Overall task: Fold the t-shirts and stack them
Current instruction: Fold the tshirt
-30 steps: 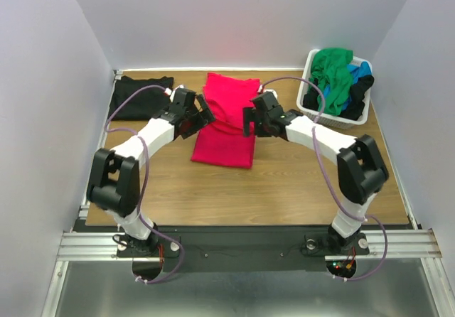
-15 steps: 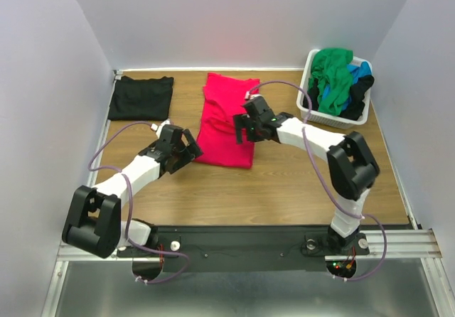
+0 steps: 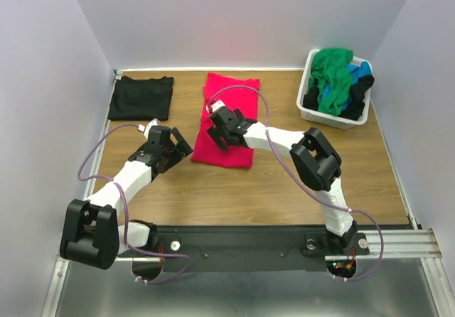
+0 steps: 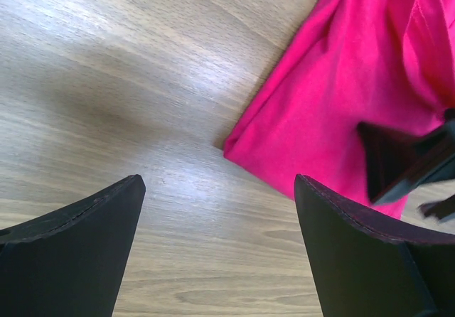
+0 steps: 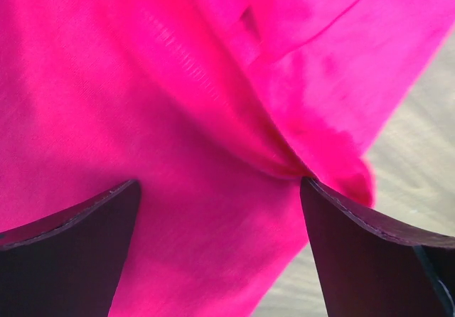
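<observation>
The big pink-red cloth t-shirt lies at the top middle of the brown wooden bench. The right pincer hangs over it, wide open and empty. The left pincer, also open and empty, is beside its lower left corner. A folded black cloth t-shirt lies at the upper left. A white plastic basket of shirts stands at the upper right.

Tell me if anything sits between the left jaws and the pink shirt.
Nothing visible does. Only bare table lies between the open left jaws and the pink shirt's near corner; the right jaws stand farther in, over the cloth.
</observation>
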{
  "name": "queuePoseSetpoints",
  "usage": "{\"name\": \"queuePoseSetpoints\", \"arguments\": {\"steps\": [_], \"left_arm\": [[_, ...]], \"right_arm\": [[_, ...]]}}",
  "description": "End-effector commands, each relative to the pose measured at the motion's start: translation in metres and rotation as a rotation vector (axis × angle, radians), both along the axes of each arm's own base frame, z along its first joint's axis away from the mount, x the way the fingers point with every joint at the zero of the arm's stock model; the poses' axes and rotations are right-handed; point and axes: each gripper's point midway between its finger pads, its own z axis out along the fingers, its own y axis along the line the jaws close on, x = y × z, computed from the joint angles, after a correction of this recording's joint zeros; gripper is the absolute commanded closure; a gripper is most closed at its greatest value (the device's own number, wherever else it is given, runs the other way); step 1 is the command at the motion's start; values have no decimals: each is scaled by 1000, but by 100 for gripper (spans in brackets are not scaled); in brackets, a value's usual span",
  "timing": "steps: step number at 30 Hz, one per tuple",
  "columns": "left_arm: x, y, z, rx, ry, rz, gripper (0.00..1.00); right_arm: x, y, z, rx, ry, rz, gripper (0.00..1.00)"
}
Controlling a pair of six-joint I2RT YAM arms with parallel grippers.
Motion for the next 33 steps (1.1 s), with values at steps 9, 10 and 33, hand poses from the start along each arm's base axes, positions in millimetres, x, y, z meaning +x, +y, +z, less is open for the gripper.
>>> {"name": "queuePoseSetpoints", "arguments": {"steps": [9,10,33], "left_arm": [[4,7,10,9,-49,-5,1],[4,7,10,10,-46,-7,1],[29,-21,6,-62,-112,-141,6]], "right_arm": [[53,6,38,-20,-180,-90,0],[57,3,38,-34,-191,-103,0],[-11,-107,159,584,-346,-595,0]]}}
